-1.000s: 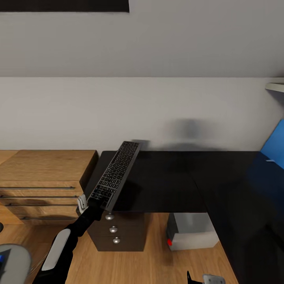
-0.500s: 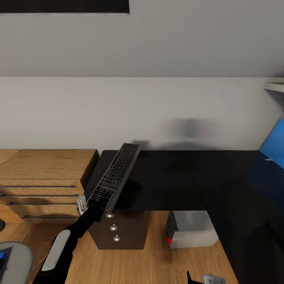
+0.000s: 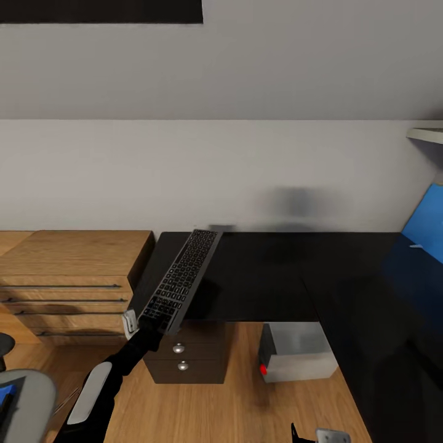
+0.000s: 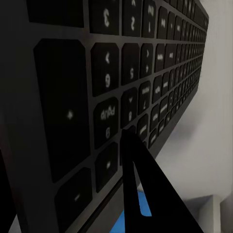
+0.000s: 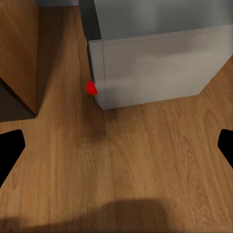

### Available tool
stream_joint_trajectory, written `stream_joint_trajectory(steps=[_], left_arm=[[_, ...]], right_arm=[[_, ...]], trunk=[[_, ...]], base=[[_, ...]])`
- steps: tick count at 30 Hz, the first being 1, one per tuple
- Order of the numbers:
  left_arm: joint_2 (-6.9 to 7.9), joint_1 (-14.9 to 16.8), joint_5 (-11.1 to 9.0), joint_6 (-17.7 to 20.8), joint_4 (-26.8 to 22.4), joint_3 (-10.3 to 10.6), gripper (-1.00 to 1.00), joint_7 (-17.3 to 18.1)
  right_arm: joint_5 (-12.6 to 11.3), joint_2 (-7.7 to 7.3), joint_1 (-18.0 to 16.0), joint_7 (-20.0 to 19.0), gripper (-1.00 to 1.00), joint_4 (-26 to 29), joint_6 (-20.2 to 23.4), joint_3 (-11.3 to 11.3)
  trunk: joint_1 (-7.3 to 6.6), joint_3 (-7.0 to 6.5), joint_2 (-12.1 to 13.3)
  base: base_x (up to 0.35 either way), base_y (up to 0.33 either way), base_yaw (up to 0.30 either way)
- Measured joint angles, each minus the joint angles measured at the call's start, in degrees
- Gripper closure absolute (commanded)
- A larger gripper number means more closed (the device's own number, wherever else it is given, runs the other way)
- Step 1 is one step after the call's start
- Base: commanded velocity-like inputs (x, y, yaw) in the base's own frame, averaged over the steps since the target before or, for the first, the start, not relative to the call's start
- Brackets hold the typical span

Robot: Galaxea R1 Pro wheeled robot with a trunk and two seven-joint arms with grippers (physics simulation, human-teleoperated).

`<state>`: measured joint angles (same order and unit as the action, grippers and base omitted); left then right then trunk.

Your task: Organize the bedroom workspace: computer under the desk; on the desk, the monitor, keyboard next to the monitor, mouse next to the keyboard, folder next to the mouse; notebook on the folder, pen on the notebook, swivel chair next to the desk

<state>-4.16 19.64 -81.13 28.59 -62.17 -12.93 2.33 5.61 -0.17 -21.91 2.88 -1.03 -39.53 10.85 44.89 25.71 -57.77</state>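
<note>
My left gripper (image 3: 154, 320) is shut on the near end of the keyboard (image 3: 183, 274), a slim dark-grey-framed board with black keys. It slants over the left part of the black desk (image 3: 271, 283), its far end near the desk's back edge. The keys (image 4: 121, 73) loom close in the left wrist view, with one dark finger (image 4: 141, 194) across them. The grey computer (image 3: 298, 354) stands on the floor under the desk. My right gripper (image 5: 116, 145) hangs open low over the wood floor in front of the computer (image 5: 160, 53). A corner of the swivel chair (image 3: 27, 403) carries a sliver of blue folder (image 3: 5, 399).
A light wooden drawer chest (image 3: 67, 271) stands left of the desk. The desk's black drawer unit (image 3: 184, 363) sits under its left end. A blue back panel (image 3: 424, 215) rises at the right and a white shelf (image 3: 424, 134) juts from the wall above it.
The whole view has shifted a little, so the camera moved. The keyboard stays in my left gripper, its far end now slightly lower and further over the desk.
</note>
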Motion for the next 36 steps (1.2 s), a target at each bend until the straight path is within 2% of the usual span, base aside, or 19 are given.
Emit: stream_joint_trajectory(steps=[19, 36], left_arm=[[-0.22, 0.0, -0.1, -0.2, 2.7, 0.1, 1.00, 0.1], [-0.16, 0.0, -0.1, -0.2, 2.9, 0.1, 1.00, 0.1]], right_arm=[[0.0, 0.10, 0.0, 0.0, -1.00, 0.0, 0.0, 0.0], [0.0, 0.09, 0.0, 0.0, -1.00, 0.0, 0.0, 0.0]], trunk=[[0.00, 0.00, 0.0], [0.00, 0.00, 0.0]], base=[[0.000, 0.000, -0.084], [0.000, 0.000, -0.063]])
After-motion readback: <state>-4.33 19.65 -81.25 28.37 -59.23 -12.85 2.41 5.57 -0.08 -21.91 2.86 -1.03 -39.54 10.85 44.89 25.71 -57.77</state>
